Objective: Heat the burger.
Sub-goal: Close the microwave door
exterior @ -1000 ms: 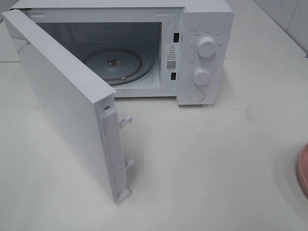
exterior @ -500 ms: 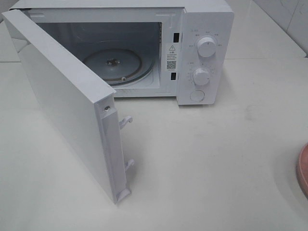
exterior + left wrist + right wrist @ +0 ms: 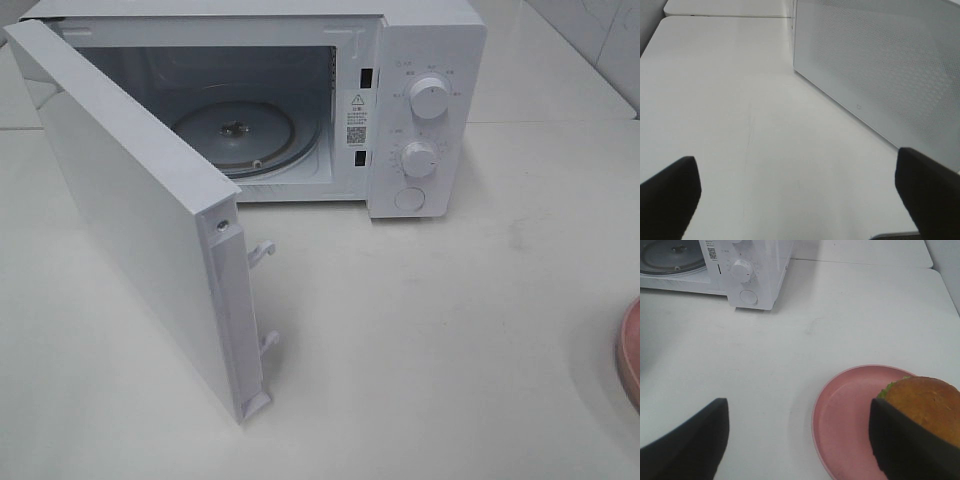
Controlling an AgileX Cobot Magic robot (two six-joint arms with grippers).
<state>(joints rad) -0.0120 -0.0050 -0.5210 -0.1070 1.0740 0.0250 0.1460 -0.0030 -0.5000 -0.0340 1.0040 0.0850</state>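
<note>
The burger (image 3: 927, 407), with a golden-brown bun and green lettuce at its edge, lies on a pink plate (image 3: 845, 425) in the right wrist view. My right gripper (image 3: 800, 440) is open above the table, one finger (image 3: 905, 447) in front of the burger's near side, not holding it. In the exterior high view only the plate's rim (image 3: 630, 355) shows at the right edge; the burger is out of view there. The white microwave (image 3: 425, 60) stands open, its glass turntable (image 3: 240, 135) bare. My left gripper (image 3: 797, 192) is open and empty beside the microwave door (image 3: 880, 65).
The microwave door (image 3: 140, 220) swings out far to the front left, its latch hooks (image 3: 262, 252) pointing right. Two knobs (image 3: 430, 98) and a button sit on the microwave's right panel. White table (image 3: 420, 330) lies between microwave and plate.
</note>
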